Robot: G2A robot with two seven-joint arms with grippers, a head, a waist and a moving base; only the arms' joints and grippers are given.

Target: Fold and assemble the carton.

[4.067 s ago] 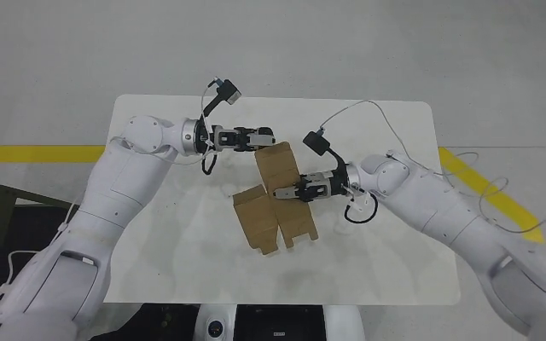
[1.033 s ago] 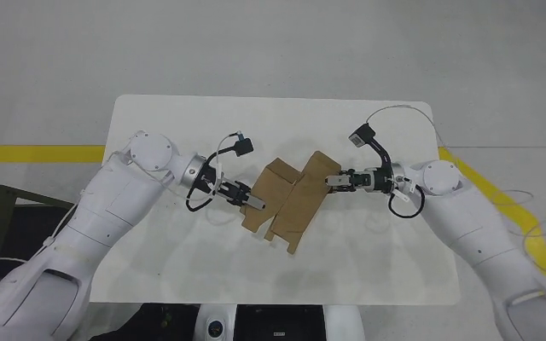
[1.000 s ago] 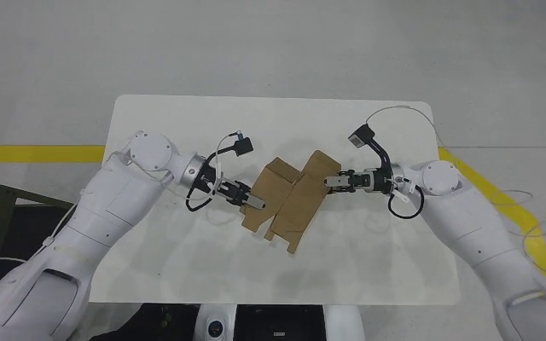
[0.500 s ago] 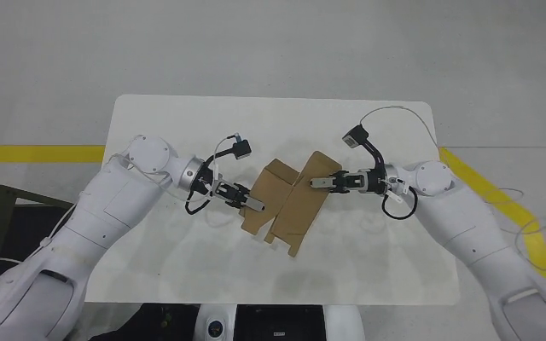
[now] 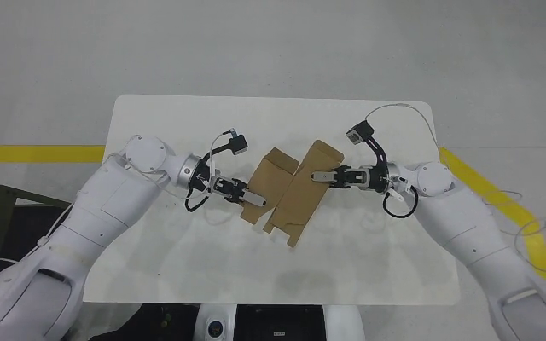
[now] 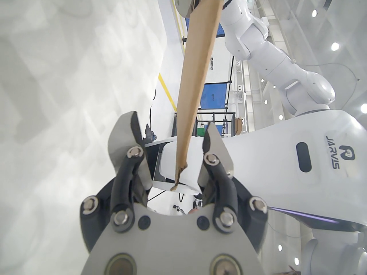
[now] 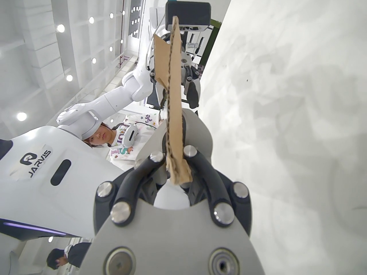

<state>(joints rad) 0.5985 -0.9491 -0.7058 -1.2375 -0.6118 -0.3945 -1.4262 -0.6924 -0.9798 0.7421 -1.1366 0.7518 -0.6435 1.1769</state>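
Centrally, found the brown carton (image 5: 290, 192) held over the middle of the counter (image 5: 171, 256), partly unfolded. Saw the right hand (image 7: 175, 155) pinched shut on one edge. Noted the left hand (image 6: 171, 121) spread wide around the opposite edge, cardboard in the gap, touching neither side.
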